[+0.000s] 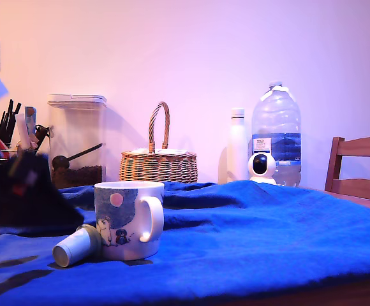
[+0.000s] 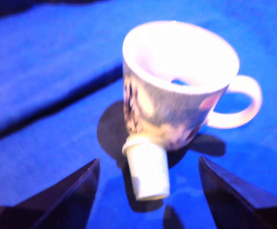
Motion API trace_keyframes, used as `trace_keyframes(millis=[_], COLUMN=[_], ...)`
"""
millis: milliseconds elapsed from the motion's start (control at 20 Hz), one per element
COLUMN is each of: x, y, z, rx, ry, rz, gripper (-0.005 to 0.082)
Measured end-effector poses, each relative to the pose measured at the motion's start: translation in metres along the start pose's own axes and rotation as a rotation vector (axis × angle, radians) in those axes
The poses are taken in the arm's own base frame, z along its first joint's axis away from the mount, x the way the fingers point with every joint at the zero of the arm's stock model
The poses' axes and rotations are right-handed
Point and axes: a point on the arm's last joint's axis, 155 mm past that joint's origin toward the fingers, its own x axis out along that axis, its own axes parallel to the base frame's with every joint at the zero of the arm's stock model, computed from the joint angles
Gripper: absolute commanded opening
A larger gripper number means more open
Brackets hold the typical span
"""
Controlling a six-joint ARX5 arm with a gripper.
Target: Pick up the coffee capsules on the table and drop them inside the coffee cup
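We took this for a home, likely a kitchen or dining corner. The worktop (image 1: 268, 242) wore a rumpled blue cloth, with a wooden chair (image 1: 358, 167) beside it. Against the plain wall stood a wicker basket (image 1: 159, 160), a clear storage canister (image 1: 77, 141) holding dark grounds and a scoop, a large water jug (image 1: 276, 131), a white bottle (image 1: 237, 145) and a small home security camera (image 1: 261, 167).

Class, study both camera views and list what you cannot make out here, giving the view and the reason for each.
- Inside of the coffee cup: the exterior view is too low and its wall hides it; the wrist view is glare-washed.
- Tool: the wrist view cuts off its fingers; the exterior view shows only a dark blur at its left.
- Printed figures on the cup: blurred in the wrist view.
- Coffee capsule: whether its rim touches the cup.
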Motion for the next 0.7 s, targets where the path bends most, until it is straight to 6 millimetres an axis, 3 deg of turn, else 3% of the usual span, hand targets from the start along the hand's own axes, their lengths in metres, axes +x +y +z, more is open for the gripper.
trace_keyframes(millis=[450, 700], x=[0.014, 0.026], y=[0.003, 0.005], z=[-0.015, -0.010], rx=[-0.002, -0.004], ry=[0.038, 0.047], rz=[0.001, 0.002], gripper=[0.0596, 0.0585])
